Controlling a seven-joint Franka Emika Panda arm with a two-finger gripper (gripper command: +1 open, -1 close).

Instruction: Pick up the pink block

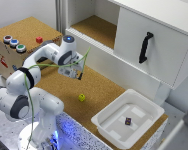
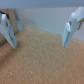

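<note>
The pincer (image 1: 79,75) hangs wide open and empty above the cork bench (image 1: 101,90), left of frame centre; a yellow block (image 1: 82,97) lies below it.

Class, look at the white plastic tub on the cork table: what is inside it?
Inside the white plastic tub lies one small dark block, apart from the walls; its colour is too blurred to tell. The near wall hides a strip of the floor.

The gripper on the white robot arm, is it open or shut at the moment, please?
Open: the gripper has its fingers spread wide apart, only cork surface between them.
</note>
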